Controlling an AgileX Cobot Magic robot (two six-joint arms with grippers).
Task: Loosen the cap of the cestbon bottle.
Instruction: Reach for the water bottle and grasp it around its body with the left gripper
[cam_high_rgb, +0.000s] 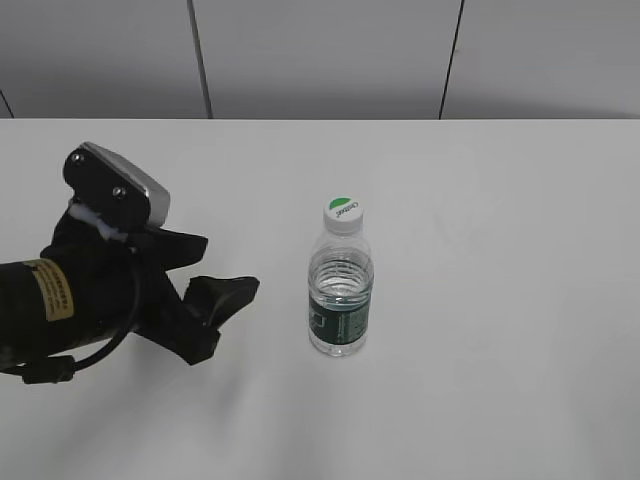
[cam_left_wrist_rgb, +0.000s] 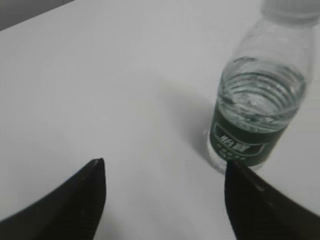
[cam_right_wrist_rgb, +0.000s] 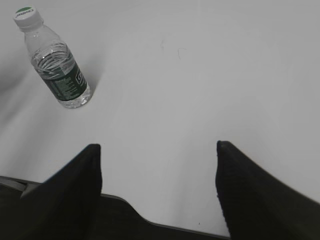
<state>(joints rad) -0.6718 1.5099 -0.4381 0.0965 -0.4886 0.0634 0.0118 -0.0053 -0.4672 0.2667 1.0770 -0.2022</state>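
Note:
The cestbon bottle (cam_high_rgb: 340, 290) stands upright in the middle of the white table, clear with a dark green label band. Its cap (cam_high_rgb: 342, 213) is on, green and white on top. My left gripper (cam_high_rgb: 225, 272) is open and empty, left of the bottle and a short way from it. In the left wrist view the bottle (cam_left_wrist_rgb: 255, 110) stands just beyond the right finger of the open left gripper (cam_left_wrist_rgb: 162, 167). In the right wrist view the bottle (cam_right_wrist_rgb: 57, 67) and its cap (cam_right_wrist_rgb: 26, 15) stand far off at the upper left. My right gripper (cam_right_wrist_rgb: 157, 147) is open and empty over bare table.
The white table (cam_high_rgb: 500, 300) runs to a grey panelled wall (cam_high_rgb: 320, 55) at the back. The table's near edge (cam_right_wrist_rgb: 165, 227) shows under the right gripper in the right wrist view. The right arm is out of the exterior view.

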